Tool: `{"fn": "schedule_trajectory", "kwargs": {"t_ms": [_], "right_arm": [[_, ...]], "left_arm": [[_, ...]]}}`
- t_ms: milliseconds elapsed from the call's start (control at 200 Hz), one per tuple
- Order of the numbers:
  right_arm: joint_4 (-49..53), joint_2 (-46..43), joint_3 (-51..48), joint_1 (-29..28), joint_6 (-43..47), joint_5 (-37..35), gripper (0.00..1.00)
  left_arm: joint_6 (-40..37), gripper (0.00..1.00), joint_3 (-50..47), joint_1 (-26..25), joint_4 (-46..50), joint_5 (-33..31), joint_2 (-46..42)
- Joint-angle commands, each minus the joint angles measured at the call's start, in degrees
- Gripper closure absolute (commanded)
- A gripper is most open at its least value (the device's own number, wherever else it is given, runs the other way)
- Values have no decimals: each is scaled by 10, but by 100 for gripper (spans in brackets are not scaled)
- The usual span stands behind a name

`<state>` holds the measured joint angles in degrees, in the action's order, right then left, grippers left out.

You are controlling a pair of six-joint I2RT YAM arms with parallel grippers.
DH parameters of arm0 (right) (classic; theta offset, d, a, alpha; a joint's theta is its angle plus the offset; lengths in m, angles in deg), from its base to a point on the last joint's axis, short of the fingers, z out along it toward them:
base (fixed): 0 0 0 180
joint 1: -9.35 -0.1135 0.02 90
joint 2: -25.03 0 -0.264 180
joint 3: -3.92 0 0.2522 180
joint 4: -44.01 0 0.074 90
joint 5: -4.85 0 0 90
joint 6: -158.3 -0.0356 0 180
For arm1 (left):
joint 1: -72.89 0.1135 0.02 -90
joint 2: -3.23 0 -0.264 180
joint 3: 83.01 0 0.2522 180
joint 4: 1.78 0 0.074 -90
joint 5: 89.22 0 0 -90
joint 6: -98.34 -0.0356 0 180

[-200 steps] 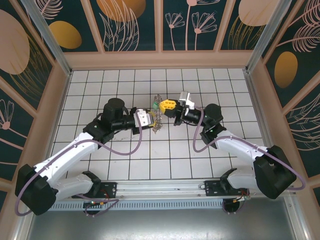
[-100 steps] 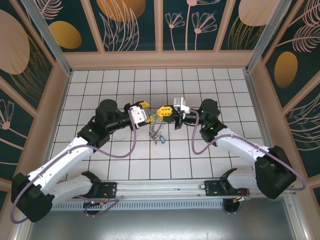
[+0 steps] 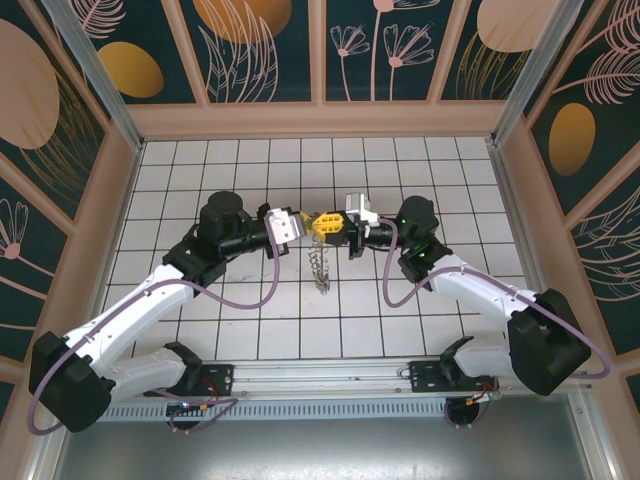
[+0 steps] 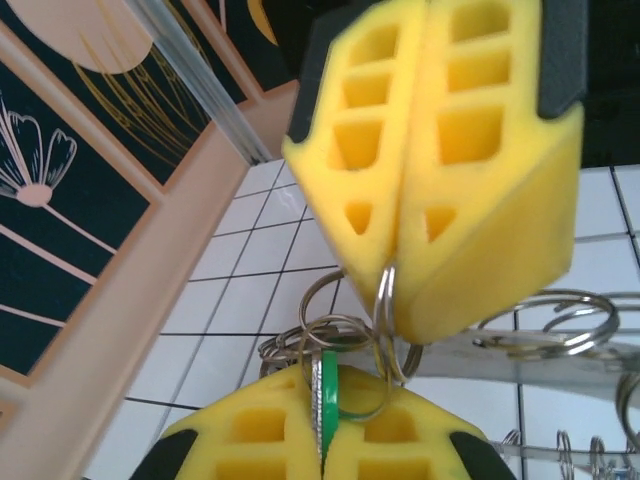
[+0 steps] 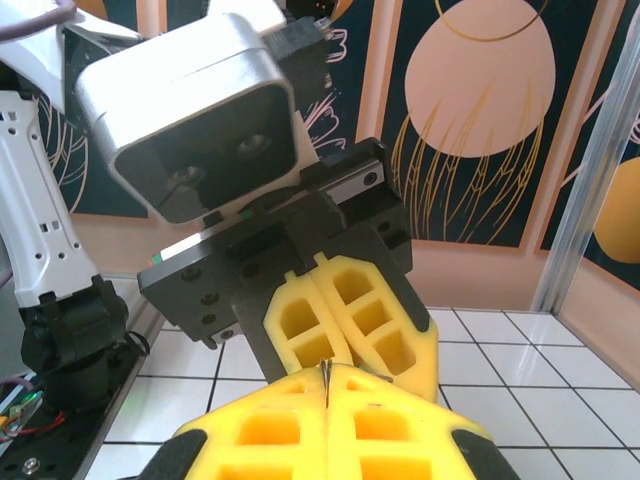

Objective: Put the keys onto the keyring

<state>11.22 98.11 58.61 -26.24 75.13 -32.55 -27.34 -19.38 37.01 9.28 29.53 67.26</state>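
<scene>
Green key (image 4: 328, 388) clenched edge-on in left gripper (image 4: 322, 425), right gripper (image 4: 395, 245) tip-to-tip opposite it pinching a loop of the keyring (image 3: 318, 262), rest dangling beneath both; threading step, possibly hooked, next calls for sliding key along wire

Robot lab test cell, not a home or shop. Evidence: white gridded worktop (image 3: 200, 330) boxed in on three sides by printed leaf-pattern panels (image 3: 260, 50) set between aluminium posts (image 3: 95, 75). Left arm (image 3: 140, 310) and right arm (image 3: 480, 295) are bolted to a metal rail (image 3: 330, 372) at the near edge. Purple cables (image 3: 250, 305) loop loose along both arms.
</scene>
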Motion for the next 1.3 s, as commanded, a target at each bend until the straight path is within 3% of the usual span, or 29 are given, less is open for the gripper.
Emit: {"fn": "schedule_trajectory", "kwargs": {"t_ms": [0, 125, 365, 596, 666, 706, 926, 1026, 1176, 1296], "right_arm": [[-60, -1, 15, 3, -19, 2, 100], [-91, -4, 5, 4, -38, -19, 100], [-275, 16, -43, 0, -182, -132, 100], [-296, 29, -51, -14, -214, -179, 100], [-320, 37, -58, -17, -228, -174, 100], [-322, 39, -61, -17, -229, -171, 100], [-297, 39, -55, -14, -204, -138, 100], [-276, 37, -49, -13, -186, -122, 100], [-224, 33, -35, -11, -140, -83, 100], [-203, 31, -27, -11, -117, -69, 100]], "left_arm": [[-15, 100, 17, 4, 6, 14, -5], [-36, 100, 9, 4, 27, -2, -11], [-47, 100, 4, 3, 54, -5, -6], [-45, 100, 4, 3, 54, 27, 6], [-19, 73, 8, 4, 40, 37, 1], [-11, 67, 11, 3, 34, 34, -3], [-22, 60, 6, 5, 48, -45, -45], [15, 60, 26, 9, 34, -65, -55], [40, 58, 117, 9, 82, -10, -34], [46, 56, 129, 9, 90, 32, -17]]}}
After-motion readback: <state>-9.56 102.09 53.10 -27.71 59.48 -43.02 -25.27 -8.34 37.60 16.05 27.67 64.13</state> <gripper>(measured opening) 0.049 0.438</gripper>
